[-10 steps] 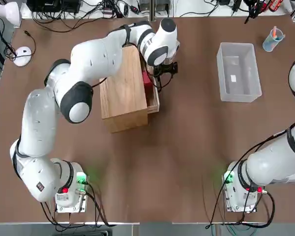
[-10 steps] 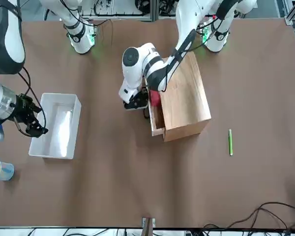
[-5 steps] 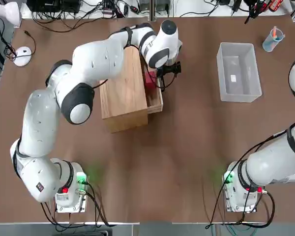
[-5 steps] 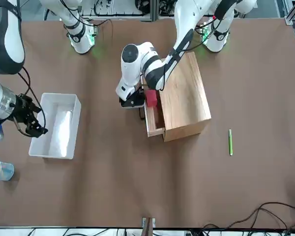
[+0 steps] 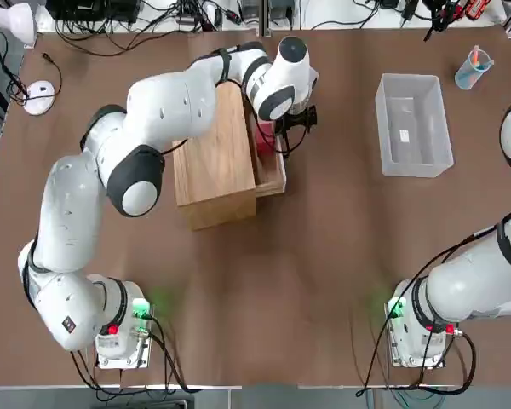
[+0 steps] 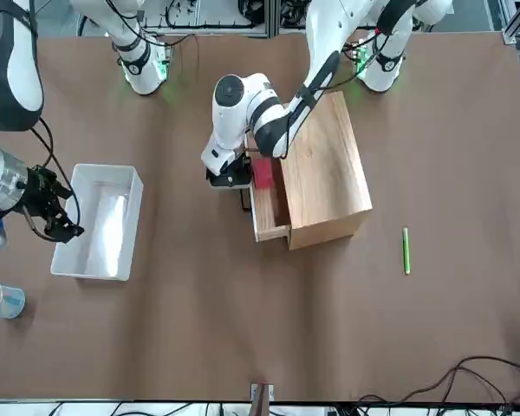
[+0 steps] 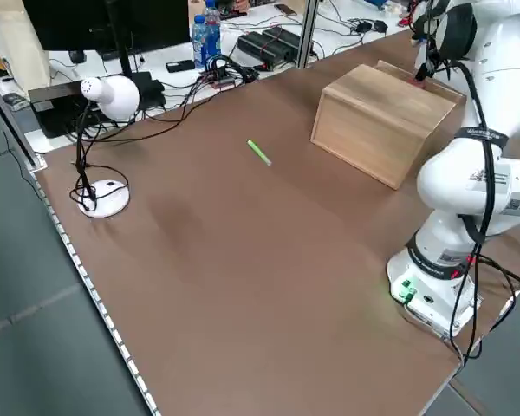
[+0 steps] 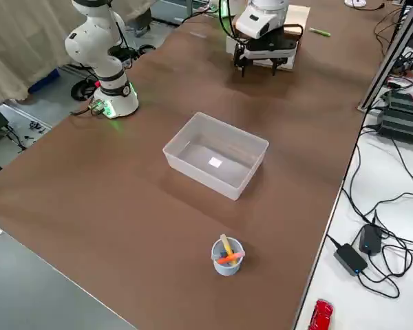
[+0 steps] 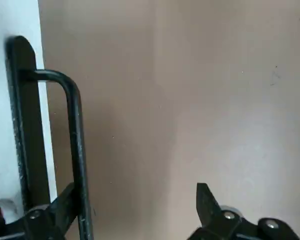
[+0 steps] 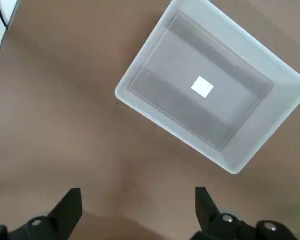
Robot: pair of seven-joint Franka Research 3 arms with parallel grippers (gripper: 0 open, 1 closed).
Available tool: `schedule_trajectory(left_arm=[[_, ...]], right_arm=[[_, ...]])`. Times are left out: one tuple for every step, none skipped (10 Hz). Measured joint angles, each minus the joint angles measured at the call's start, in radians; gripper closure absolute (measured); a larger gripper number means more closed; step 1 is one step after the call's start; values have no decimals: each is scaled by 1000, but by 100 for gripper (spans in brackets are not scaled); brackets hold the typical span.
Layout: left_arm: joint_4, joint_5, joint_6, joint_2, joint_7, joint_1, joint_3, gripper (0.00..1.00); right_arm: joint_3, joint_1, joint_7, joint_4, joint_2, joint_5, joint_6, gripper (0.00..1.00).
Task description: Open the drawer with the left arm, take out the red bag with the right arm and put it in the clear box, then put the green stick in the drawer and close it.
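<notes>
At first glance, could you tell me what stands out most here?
The left arm arches over the wooden box, its gripper at the part-open drawer, where the red bag peeks out. The empty clear box waits on the robot's right; the green stick lies alone beyond the box.

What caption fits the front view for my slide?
Left pincer pulls the drawer open, exposing the red bag.
</notes>
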Motion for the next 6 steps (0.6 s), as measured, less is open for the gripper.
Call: schedule_trajectory(left_arm=[[0,1,0,0,2,-2,0,0],[0,9,-1,0,2,-4,0,0],[0,12,-1,0,2,-5,1,0],[0,12,-1,0,2,-6,2,0],[0,12,-1,0,2,-6,2,0],[0,12,-1,0,2,-6,2,0]], right_arm=[[0,0,0,0,0,0,0,0],[0,0,0,0,0,0,0,0],[0,0,0,0,0,0,0,0],[0,0,0,0,0,0,0,0],[0,0,0,0,0,0,0,0],[0,0,0,0,0,0,0,0]])
